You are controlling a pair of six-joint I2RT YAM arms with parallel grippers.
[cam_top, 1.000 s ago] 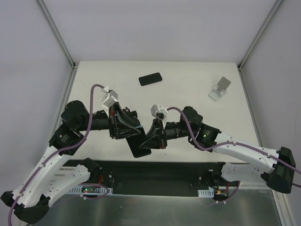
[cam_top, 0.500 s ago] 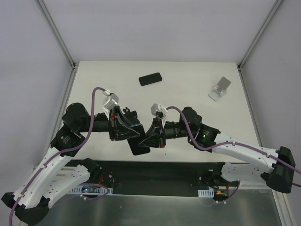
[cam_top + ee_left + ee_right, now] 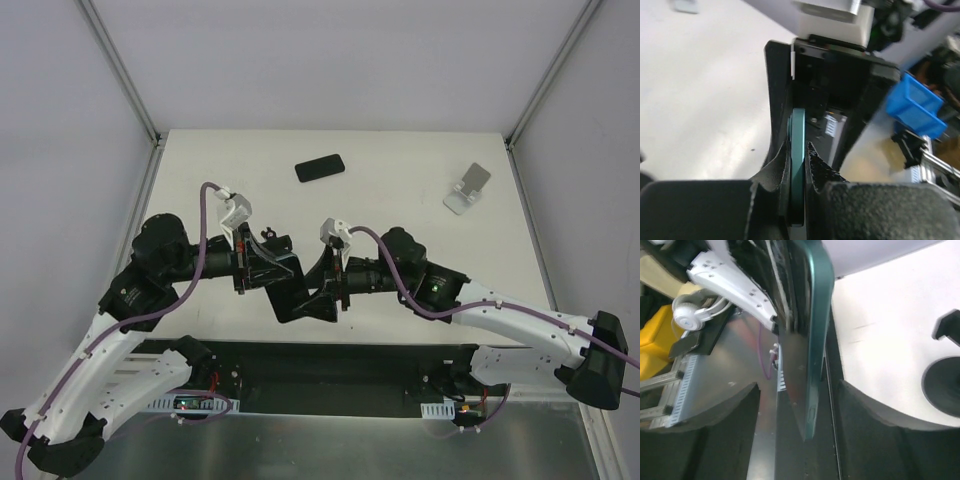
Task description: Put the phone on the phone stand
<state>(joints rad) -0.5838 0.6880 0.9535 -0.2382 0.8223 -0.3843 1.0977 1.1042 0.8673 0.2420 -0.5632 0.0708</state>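
While the phone, a teal-edged slab (image 3: 797, 165), is pinched by the left fingers (image 3: 816, 167) and flanked by the spread right fingers (image 3: 865, 420), it is found in the air above the worktop (image 3: 400, 165), clear of the phone stand (image 3: 467, 189); placement is judged not yet begun.

White table (image 3: 400, 200), grey walls (image 3: 320, 60). Teal-edged dark slab (image 3: 798, 150) stands on edge above the table's near side. Black round disc base (image 3: 942, 385) sits on the table. Off the table: blue bin (image 3: 917, 105), yellow box (image 3: 652, 325).
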